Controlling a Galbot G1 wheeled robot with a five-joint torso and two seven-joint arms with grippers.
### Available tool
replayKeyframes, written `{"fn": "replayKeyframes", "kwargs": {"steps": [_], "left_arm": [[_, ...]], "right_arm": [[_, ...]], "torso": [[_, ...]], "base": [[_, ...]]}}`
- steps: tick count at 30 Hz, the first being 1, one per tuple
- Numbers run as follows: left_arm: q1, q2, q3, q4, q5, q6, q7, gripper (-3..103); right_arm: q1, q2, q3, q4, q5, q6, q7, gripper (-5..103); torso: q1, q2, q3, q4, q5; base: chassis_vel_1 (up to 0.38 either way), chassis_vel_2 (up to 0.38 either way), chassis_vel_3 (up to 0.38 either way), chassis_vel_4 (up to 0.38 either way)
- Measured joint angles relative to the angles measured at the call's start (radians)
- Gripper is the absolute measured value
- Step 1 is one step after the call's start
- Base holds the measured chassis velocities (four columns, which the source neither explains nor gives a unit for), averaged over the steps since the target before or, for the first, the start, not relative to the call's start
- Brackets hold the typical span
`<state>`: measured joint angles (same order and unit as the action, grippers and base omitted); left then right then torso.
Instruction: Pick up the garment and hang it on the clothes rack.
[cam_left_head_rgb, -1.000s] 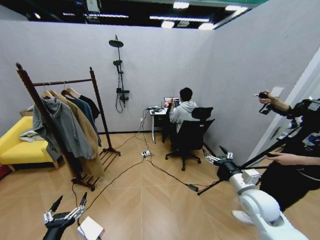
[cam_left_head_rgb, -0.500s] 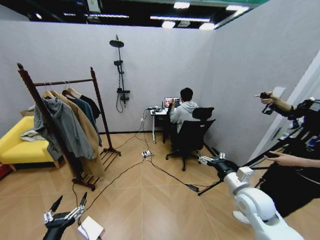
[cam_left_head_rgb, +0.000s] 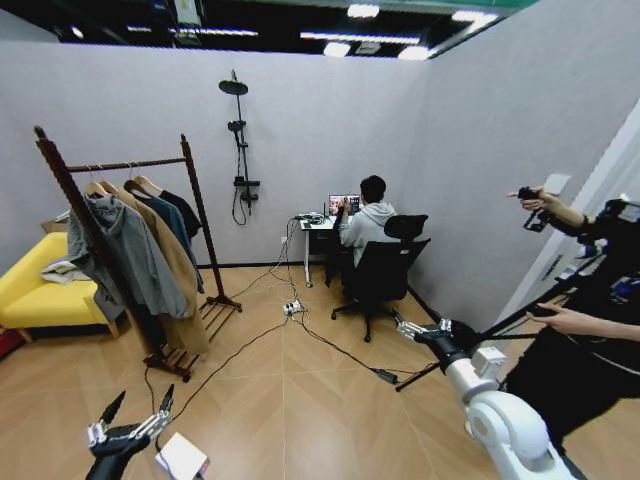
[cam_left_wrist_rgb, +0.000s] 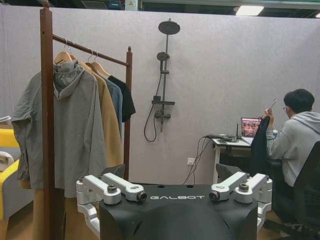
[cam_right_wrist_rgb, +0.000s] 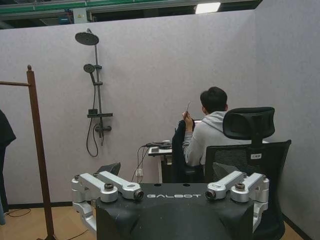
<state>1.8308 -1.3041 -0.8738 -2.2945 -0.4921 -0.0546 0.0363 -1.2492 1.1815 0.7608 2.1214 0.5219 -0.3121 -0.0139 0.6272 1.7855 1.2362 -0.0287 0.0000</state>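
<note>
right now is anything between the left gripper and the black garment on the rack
Yes. The garment hangs at the far end of the clothes rack rail. From the open left gripper, well above the floor, a grey hooded jacket, a tan coat and a blue jacket hang nearer, covering most of it.

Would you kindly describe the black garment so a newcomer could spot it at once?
Find the tall red-brown clothes rack beside the yellow sofa. The black garment hangs last on its rail, nearest the wall-side post, behind the grey hooded jacket, tan coat and blue jacket; it's the darkest and shortest.
</note>
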Motion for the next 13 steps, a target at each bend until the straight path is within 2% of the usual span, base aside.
{"fn": "replayKeyframes", "kwargs": {"steps": [4, 13], "left_arm": [[0.0, 0.0, 0.0, 0.0, 0.0, 0.0, 0.0, 100], [0.0, 0.0, 0.0, 0.0, 0.0, 0.0, 0.0, 100]], "right_arm": [[-0.007, 0.025, 0.013, 0.001, -0.006, 0.008, 0.002, 100], [-0.032, 0.029, 0.043, -0.002, -0.007, 0.034, -0.001, 100]], "torso": [[0.0, 0.0, 0.0, -0.0001, -0.0001], [0.0, 0.0, 0.0, -0.0002, 0.0]], "base": [[0.0, 0.0, 0.0, 0.0], [0.0, 0.0, 0.0, 0.0]]}}
